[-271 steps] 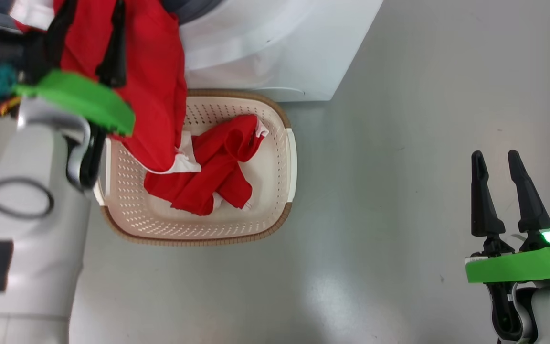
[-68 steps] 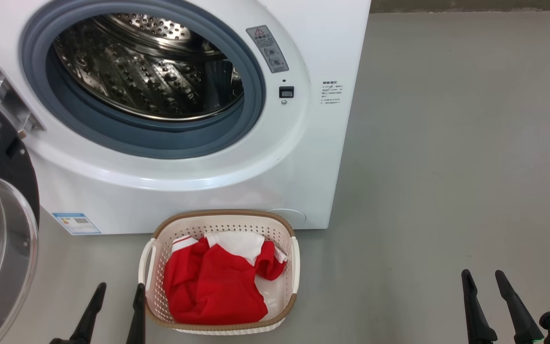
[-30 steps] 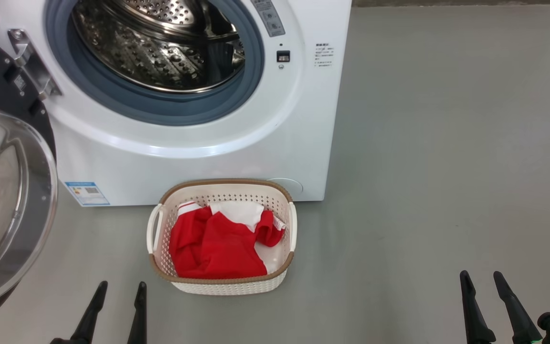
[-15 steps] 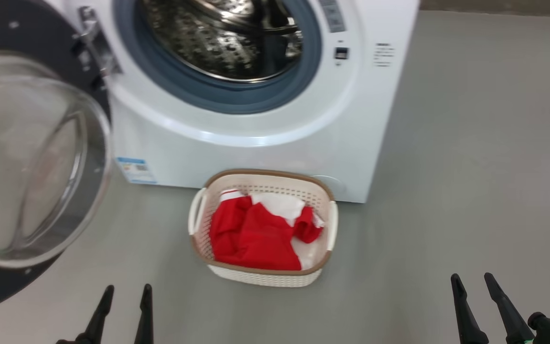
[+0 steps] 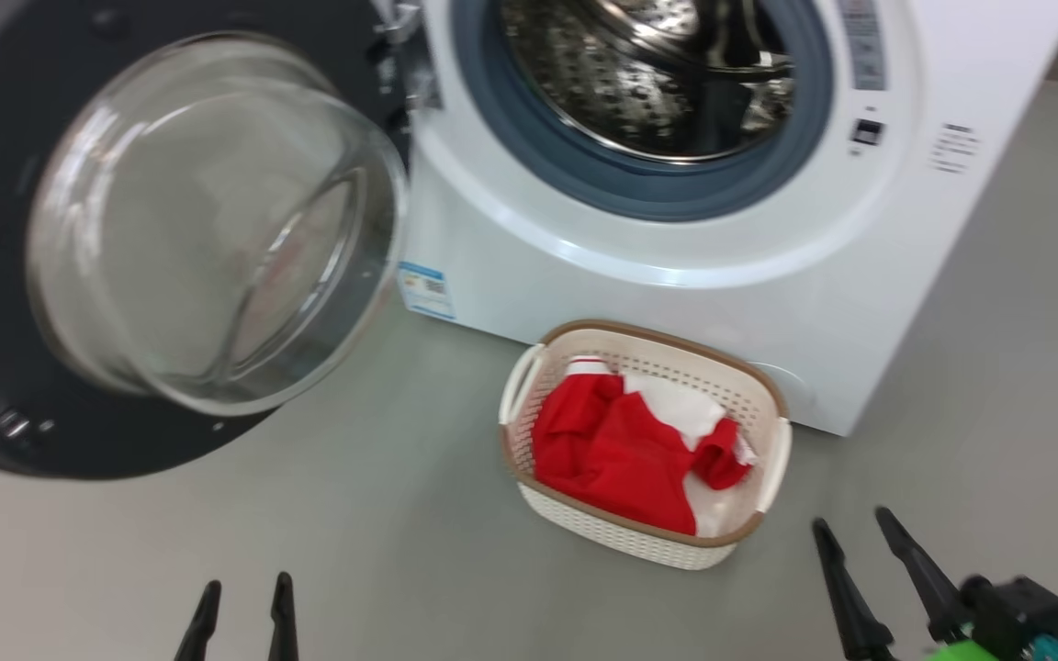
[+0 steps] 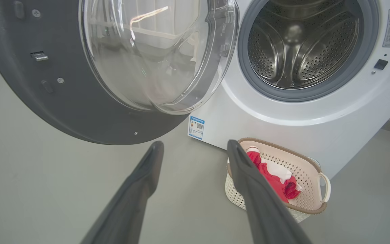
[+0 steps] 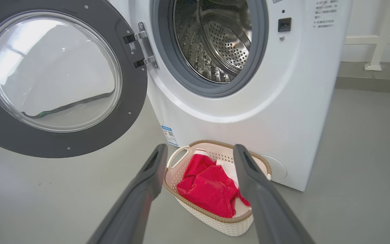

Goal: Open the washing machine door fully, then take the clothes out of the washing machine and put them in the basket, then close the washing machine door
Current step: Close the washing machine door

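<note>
The white washing machine (image 5: 676,294) stands with its steel drum (image 5: 648,73) bare. Its round door (image 5: 189,229), black-rimmed with a bulging glass bowl, is swung wide open to the left and shows again as the door (image 6: 90,67) and door (image 7: 52,78) in the wrist views. Red and white clothes (image 5: 639,450) lie in the cream basket (image 5: 772,477) on the floor just in front of the washer. My left gripper (image 5: 242,592) is open and holds nothing, low below the door. My right gripper (image 5: 855,528) is open too, right of the basket.
Grey floor (image 5: 400,551) spreads around the basket and under the door. A blue label (image 5: 425,289) sits on the washer's lower left corner. In the right wrist view, a white frame leg (image 7: 377,44) stands by the wall behind the washer.
The head camera has turned left, so washer and basket sit further right in view and more of the open door has come into it. Both grippers stay low and open.
</note>
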Controlling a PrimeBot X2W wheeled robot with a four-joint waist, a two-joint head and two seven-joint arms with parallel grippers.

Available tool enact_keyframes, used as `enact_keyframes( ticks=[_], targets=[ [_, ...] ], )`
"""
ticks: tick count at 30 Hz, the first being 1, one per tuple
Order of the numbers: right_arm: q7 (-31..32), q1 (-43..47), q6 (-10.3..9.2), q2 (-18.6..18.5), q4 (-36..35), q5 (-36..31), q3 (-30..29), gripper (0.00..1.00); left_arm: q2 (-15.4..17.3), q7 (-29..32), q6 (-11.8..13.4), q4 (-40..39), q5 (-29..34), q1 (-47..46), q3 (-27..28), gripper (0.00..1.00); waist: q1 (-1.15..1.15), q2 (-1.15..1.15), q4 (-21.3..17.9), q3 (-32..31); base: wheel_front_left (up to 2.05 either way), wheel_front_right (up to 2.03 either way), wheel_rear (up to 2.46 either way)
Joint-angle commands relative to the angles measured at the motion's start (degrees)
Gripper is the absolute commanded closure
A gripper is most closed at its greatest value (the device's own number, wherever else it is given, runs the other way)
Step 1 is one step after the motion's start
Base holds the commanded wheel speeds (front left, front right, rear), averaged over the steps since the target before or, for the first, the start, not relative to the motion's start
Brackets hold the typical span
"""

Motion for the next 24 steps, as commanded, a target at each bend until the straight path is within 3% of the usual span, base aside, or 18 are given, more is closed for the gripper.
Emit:
enact_keyframes(
  ticks=[1, 10, 19, 20, 22, 23, 24],
  targets=[
    [-0.37, -3.6, 0.36, -1.34, -0.91, -0.42, 2.32, 0.0, 0.33, -0.46, 0.91, -2.01, -0.73, -0.35, 1.81, 0.0, 0.0, 0.0, 3.91, 0.13, 0.0, 0.0, 0.0],
    [-0.37, -10.07, 0.36, -2.99, 2.54, 1.0, 9.1, 0.0, 0.32, -0.46, 4.75, -5.12, -4.7, 1.54, 1.84, 0.0, 0.0, 0.0, 5.21, 1.67, 0.0, 0.0, 0.0],
    [-0.37, -10.7, 0.36, -3.0, 3.28, 1.75, 10.22, 0.0, 0.32, -0.46, 4.92, -6.35, -5.64, 1.73, 2.29, 0.0, 0.0, 0.0, 5.1, 1.33, 0.0, 0.0, 0.0],
    [-0.37, -10.58, 0.36, -2.93, 3.24, 1.81, 10.06, 0.0, 0.32, -0.46, 4.69, -6.65, -6.05, 1.49, 2.48, 0.14, 0.0, 0.0, 5.04, 1.35, 0.0, 0.0, 0.0],
    [-0.37, -10.16, 0.36, -2.81, 3.03, 1.83, 9.62, 0.0, 0.32, -0.46, 3.88, -7.52, -6.94, 0.77, 3.15, 0.93, 0.0, 0.0, 4.93, 1.38, 0.0, 0.0, 0.0],
    [-0.37, -9.88, 0.36, -2.73, 2.89, 1.79, 9.37, 0.0, 0.32, -0.46, 3.33, -8.2, -6.95, 0.23, 3.75, 1.0, 0.0, 0.0, 4.88, 1.42, 0.0, 0.0, 0.0],
    [-0.37, -9.58, 0.36, -2.63, 2.77, 1.71, 9.12, 0.0, 0.32, -0.46, 2.62, -8.97, -6.69, -0.4, 4.48, 1.0, 0.0, 0.0, 4.83, 1.45, 0.0, 0.0, 0.0]
  ],
)
